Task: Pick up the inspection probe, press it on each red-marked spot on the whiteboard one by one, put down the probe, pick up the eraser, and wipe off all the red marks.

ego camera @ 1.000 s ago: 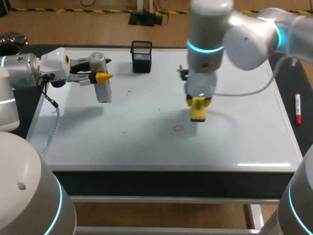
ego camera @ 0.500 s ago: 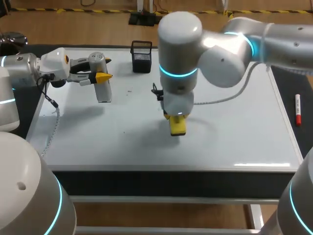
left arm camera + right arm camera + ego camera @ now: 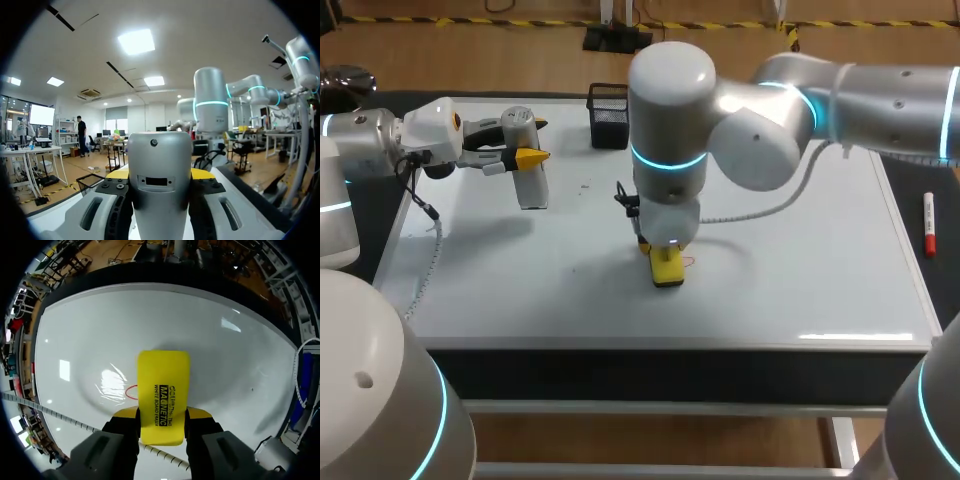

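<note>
Glossy silver-white arms (image 3: 760, 120), glowing cyan joint rings (image 3: 667, 160), yellow fingertips (image 3: 531, 157).

One eraser (image 3: 667, 268); one probe (image 3: 530, 185); perhaps one mark (image 3: 131, 390).

whiteboard (image 3: 800, 260) flat on bench (image 3: 942, 272), covers most of it
eraser (image 3: 667, 268) in right jaws, down at the board, front-centre; right arm (image 3: 770, 110) comes in from the right, past the middle
mark (image 3: 691, 262) just right of eraser, about touching its edge
probe (image 3: 528, 180) in left jaws over board's rear-left, well apart from eraser; can't tell if it touches the board
mesh holder (image 3: 609, 116) at board's rear edge, right of probe, behind eraser
marker (image 3: 928, 222) off the board, on bench's right strip
</note>
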`<action>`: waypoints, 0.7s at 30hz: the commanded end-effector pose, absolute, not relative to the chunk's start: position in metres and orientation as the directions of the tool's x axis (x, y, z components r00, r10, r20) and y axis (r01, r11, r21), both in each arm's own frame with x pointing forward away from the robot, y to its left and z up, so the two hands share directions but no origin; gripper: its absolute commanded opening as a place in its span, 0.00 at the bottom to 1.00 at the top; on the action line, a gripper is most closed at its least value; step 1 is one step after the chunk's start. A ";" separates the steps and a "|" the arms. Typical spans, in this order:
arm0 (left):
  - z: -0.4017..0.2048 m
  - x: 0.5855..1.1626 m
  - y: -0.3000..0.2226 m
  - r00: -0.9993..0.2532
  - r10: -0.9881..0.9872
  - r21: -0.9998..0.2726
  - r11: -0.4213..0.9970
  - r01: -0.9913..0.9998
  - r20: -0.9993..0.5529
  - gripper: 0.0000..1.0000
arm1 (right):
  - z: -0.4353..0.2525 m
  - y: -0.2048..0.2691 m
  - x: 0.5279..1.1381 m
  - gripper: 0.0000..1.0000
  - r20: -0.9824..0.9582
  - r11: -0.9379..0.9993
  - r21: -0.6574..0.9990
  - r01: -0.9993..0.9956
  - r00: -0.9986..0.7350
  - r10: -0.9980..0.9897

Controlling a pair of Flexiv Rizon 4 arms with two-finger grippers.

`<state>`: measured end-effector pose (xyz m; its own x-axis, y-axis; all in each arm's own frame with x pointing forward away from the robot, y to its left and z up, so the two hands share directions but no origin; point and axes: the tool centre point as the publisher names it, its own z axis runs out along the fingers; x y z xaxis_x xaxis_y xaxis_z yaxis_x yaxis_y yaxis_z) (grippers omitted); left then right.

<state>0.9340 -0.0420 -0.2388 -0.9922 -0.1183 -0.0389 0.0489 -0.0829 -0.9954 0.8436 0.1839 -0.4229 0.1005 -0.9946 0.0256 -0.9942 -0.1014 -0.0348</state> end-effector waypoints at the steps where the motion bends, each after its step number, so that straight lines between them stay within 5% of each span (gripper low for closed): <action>1: -0.238 0.933 -0.042 -0.992 -0.120 -0.995 -0.082 0.050 -0.040 0.00 | -0.429 0.185 0.849 0.00 0.034 -0.108 -0.022 -0.994 0.108 -0.994; 21: -0.238 0.933 -0.042 -0.992 -0.120 -0.995 -0.082 0.050 -0.040 0.00 | -0.437 0.147 0.847 0.00 0.049 -0.012 -0.009 -1.000 0.011 -0.999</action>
